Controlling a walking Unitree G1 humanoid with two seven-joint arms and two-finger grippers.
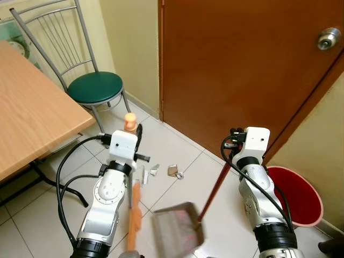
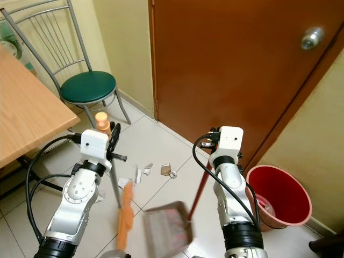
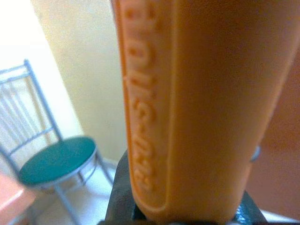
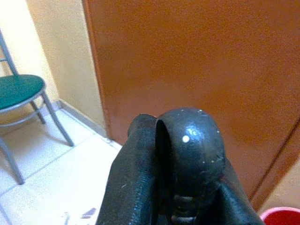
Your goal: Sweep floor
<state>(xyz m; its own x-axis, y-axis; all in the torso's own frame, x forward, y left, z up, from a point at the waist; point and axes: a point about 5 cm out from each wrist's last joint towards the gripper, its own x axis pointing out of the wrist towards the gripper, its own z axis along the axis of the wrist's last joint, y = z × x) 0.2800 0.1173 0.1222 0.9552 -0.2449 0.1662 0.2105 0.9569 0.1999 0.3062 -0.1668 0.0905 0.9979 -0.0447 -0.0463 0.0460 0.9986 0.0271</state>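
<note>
A: Where is the broom?
B: The orange broom stands upright at about 7 o'clock in the head views. Its handle top pokes above the left tool, which is pinched on the handle. The bristle end is blurred and cut off by the lower edge.

A: And the dustpan?
B: The grey dustpan sits low on the tiled floor at 6 o'clock, smeared by blur. Its reddish pole slants up to the right tool, whose fingers are pressed around the pole's black knob. The grip itself hides behind the wrist in the head views.

A: What needs sweeping?
B: Small scraps lie on the tiles between the two arms, at 12 o'clock from the pan; too small to identify.

A: Around them?
B: A red bucket at 4 o'clock, partly behind the right arm. A brown door at 12 o'clock. A green-seated chair at 10 o'clock, beside the wooden worktop, which is cut off at the left.
</note>
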